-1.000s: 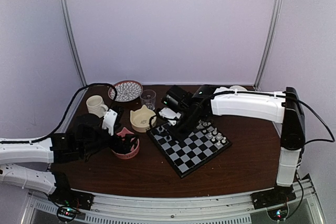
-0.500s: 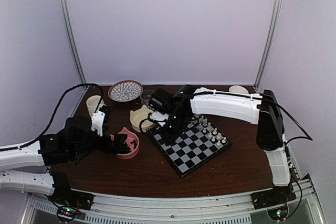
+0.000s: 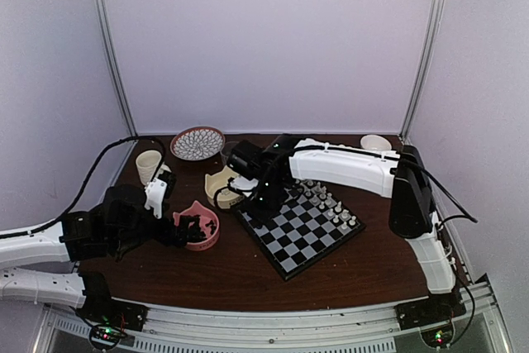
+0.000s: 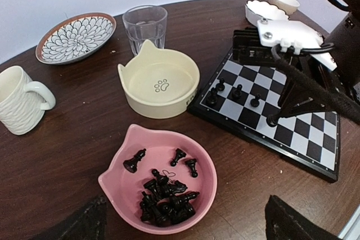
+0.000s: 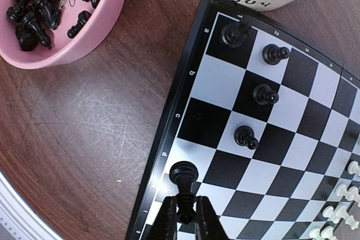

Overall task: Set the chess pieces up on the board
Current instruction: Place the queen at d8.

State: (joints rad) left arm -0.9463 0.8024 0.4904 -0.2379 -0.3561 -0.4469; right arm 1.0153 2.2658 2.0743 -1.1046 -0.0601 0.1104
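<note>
My right gripper (image 5: 184, 213) is shut on a black chess piece (image 5: 183, 173) and holds it, tilted, just over the board's (image 5: 212, 121) left edge; in the top view this gripper (image 3: 258, 201) is at the board's (image 3: 307, 243) far-left corner. Several black pieces (image 5: 264, 94) stand on squares near that edge. More black chess pieces (image 4: 166, 192) lie heaped in a pink bowl (image 4: 119, 171). My left gripper (image 4: 185, 226) is wide open and empty, hovering over the near rim of the pink bowl (image 3: 208, 240).
A cream cat-ear bowl (image 4: 160, 85) sits between the pink bowl and the board. A white mug (image 4: 19, 105), a patterned plate (image 4: 76, 36) and a glass (image 4: 145, 23) stand behind. White pieces (image 3: 332, 204) line the board's far-right side. A small white bowl (image 3: 376, 142) sits at back right.
My right gripper has moved left with the black piece to the board's left edge. My left gripper has drawn back a little from the pink bowl.
</note>
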